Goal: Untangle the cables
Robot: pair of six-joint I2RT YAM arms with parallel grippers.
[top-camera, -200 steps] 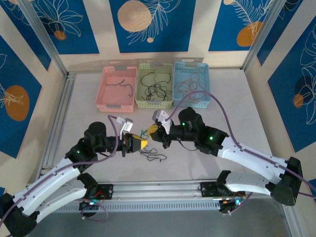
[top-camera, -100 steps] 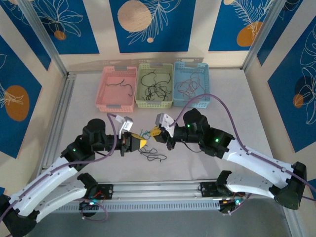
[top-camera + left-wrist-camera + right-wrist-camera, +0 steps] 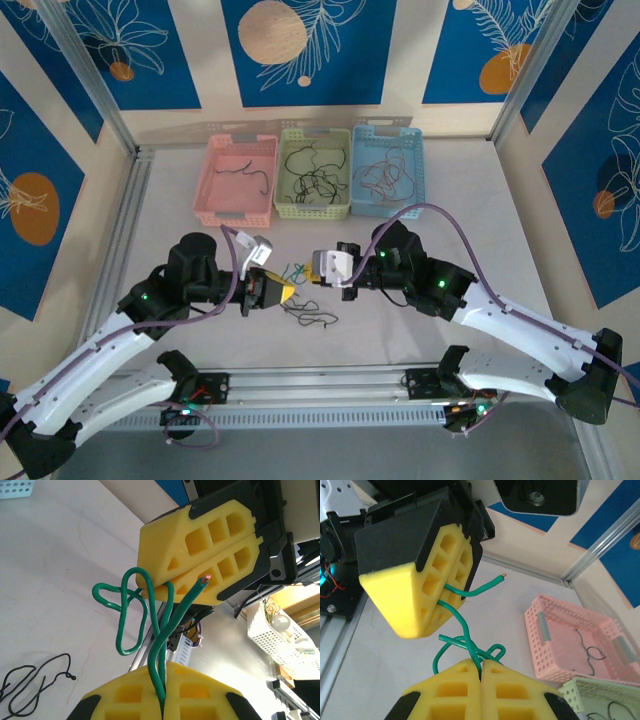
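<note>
Green cable [image 3: 472, 650] twisted, held above the table [image 3: 500, 240] centre | left gripper [image 3: 163, 680] pinched one end | right gripper [image 3: 481, 675] pinched the other | black cable [image 3: 310, 318] lay on table just nearer.

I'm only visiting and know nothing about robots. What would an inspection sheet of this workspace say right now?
Surface: white table, metal rails along its near and left edges.
Job's things: one twisted green wire stretched between the two grippers; a black wire lying loose on the table below them; sorted wires in the pink basket, green basket and blue basket at the far side.
Clutter: nothing seen.
Grippers: left gripper and right gripper are both shut on the green wire, facing each other.
Cables: lilac cables run along both arms.
Surroundings: blue wall panels with orange circles and white leaves.
</note>
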